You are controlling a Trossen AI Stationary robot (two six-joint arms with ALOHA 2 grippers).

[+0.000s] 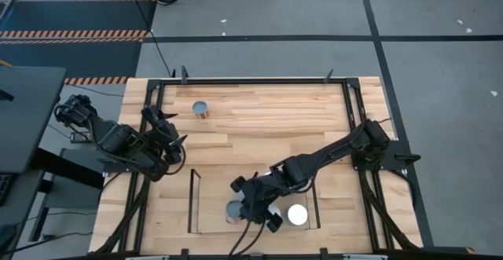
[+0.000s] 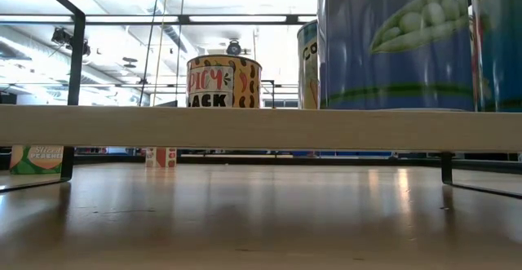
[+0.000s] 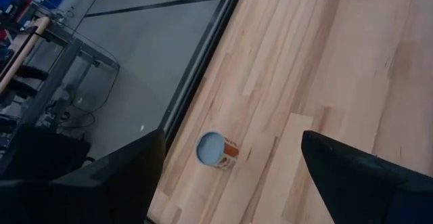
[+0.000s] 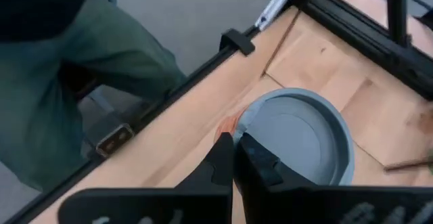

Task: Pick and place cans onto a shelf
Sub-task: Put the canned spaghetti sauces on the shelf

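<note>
The shelf (image 1: 193, 201) lies at the near edge of the table, and several cans are seen inside it, among them a grey-topped can (image 1: 234, 210) near its middle and a white-topped can (image 1: 297, 214) toward its right rail. From the low view these stand as tall printed cylinders on the light wood base (a blue pea label and a spotted orange one can be read).

The right gripper (image 1: 250, 210) is lowered over the shelf, just beside and partly over the grey-topped can. In the right wrist view its fingertips (image 4: 233, 158) are pressed together against the rim of that can's lid; the thin rim is clamped between them. It is judged that the closed tips are being used to carry the can by its rim rather than to nudge it.

Another can (image 1: 202, 109), grey-blue on top with an orange side, stands alone well beyond the shelf, toward the table's far edge. The left gripper (image 1: 174, 130) hangs between the shelf and that can, with its fingers (image 3: 352, 173) spread wide and empty, the can framed between them as if lined up for a pickup.
</note>
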